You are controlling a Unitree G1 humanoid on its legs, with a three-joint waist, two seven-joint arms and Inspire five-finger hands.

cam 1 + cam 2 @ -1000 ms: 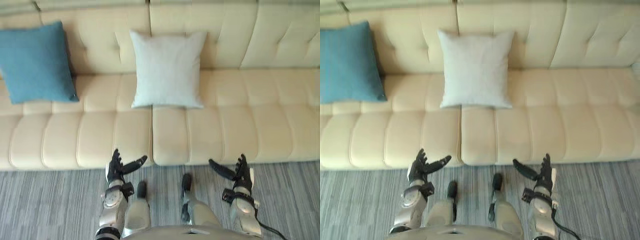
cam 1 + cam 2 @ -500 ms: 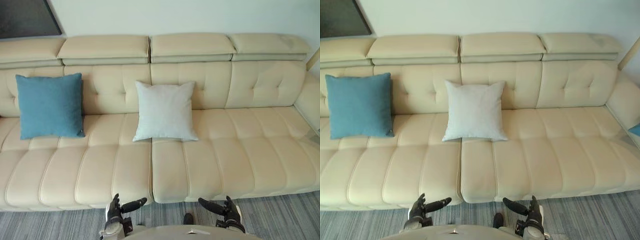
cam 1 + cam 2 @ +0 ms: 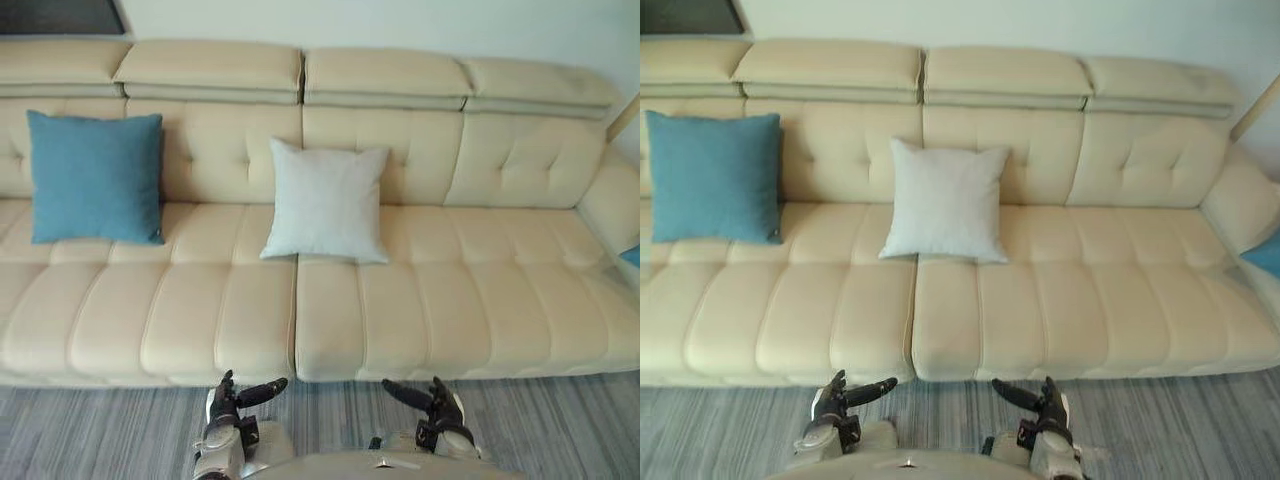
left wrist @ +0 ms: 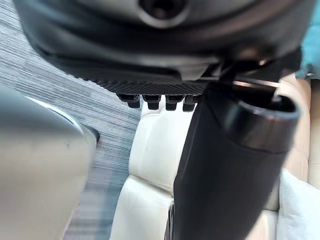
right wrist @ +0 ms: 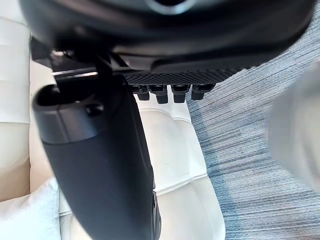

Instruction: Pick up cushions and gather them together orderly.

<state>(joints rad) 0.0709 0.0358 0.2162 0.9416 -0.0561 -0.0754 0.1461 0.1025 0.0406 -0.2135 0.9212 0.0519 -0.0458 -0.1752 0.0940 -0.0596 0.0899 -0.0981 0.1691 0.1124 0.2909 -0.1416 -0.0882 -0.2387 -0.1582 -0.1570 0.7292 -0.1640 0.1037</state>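
A blue cushion (image 3: pixel 95 177) leans upright against the sofa's back at the left. A pale grey cushion (image 3: pixel 326 200) leans against the back near the middle. The corner of another blue cushion (image 3: pixel 1265 254) peeks in at the sofa's far right end. My left hand (image 3: pixel 228 398) and right hand (image 3: pixel 436 402) hover low over the floor in front of the sofa, both open with fingers straight and thumbs pointing inward, holding nothing. Both hands are well short of the cushions.
The long cream sofa (image 3: pixel 430 300) spans the view, with its front edge just ahead of my hands. Its right end turns forward at an armrest (image 3: pixel 1245 205). Grey striped carpet (image 3: pixel 100 430) lies before it.
The camera has tilted up and the top of the sofa's back and its right armrest have come into view. Both hands sit lower in the picture and keep the same open pose.
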